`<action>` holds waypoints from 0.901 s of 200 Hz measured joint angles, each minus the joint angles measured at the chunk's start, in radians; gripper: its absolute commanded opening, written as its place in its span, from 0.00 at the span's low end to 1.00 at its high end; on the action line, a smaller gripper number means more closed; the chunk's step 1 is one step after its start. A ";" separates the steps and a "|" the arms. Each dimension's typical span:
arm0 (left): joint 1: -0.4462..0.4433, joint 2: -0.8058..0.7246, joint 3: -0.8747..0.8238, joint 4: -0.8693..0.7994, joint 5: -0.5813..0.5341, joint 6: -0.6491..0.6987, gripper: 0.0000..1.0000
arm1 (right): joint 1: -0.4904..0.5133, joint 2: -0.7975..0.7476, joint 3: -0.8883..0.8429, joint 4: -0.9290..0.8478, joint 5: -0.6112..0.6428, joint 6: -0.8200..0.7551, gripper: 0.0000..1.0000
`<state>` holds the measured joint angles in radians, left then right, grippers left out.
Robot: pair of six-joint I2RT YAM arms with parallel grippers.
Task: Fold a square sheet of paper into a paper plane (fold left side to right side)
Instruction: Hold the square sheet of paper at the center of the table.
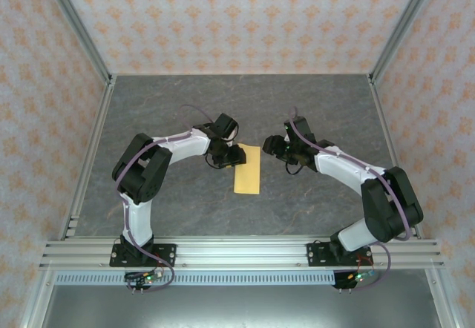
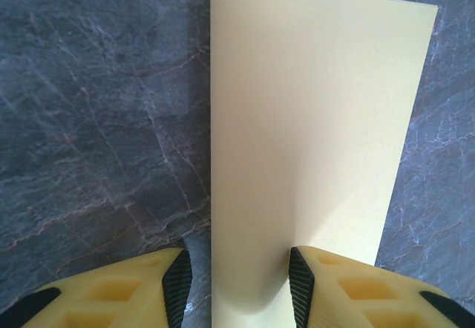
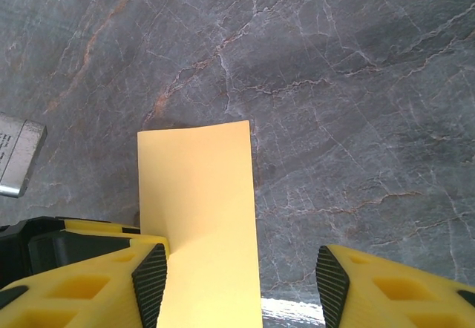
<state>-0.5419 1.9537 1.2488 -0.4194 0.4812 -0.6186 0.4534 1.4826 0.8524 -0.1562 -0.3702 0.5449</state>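
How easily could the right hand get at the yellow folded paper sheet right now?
Probably easily: the right hand hangs open just to the right of the yellow folded paper sheet, with nothing in between.

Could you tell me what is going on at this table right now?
Two robot arms are folding a yellow sheet of paper on the grey table. The sheet lies as a narrow rectangle, apparently already folded in half. The left gripper is at its far left corner, jaws open with the sheet's left edge between them. The right gripper is just to the sheet's right, also open.
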 measured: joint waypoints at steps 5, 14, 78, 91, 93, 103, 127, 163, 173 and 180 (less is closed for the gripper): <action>0.000 0.000 0.000 0.000 0.000 0.000 0.43 | 0.001 0.000 0.000 0.000 -0.003 0.001 0.53; 0.000 0.000 0.000 0.000 0.000 0.000 0.43 | 0.002 0.000 -0.002 0.005 -0.011 0.003 0.48; 0.000 0.000 0.000 0.000 -0.001 0.000 0.43 | 0.032 0.096 -0.003 0.073 -0.117 0.058 0.01; 0.000 0.000 0.000 0.000 -0.001 0.000 0.43 | 0.042 0.122 -0.003 0.082 -0.131 0.060 0.00; 0.000 0.000 0.000 0.000 -0.002 0.000 0.43 | 0.043 0.128 -0.003 0.084 -0.133 0.062 0.00; 0.000 0.000 0.000 0.000 -0.002 0.000 0.43 | 0.048 0.143 -0.003 0.085 -0.143 0.064 0.00; -0.002 0.000 0.000 0.000 -0.004 0.000 0.43 | 0.050 0.175 0.000 0.093 -0.158 0.066 0.00; -0.002 0.000 0.000 0.000 -0.008 0.000 0.43 | 0.050 0.224 0.017 0.093 -0.177 0.072 0.00; -0.002 0.000 0.000 0.000 -0.008 0.000 0.43 | 0.050 0.233 0.024 0.091 -0.177 0.072 0.00; -0.002 0.000 0.000 0.000 -0.008 0.000 0.43 | 0.050 0.242 0.030 0.088 -0.177 0.072 0.00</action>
<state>-0.5438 1.9537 1.2488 -0.4198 0.4736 -0.6186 0.5037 1.7248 0.8822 -0.0685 -0.5472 0.6167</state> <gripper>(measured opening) 0.431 0.062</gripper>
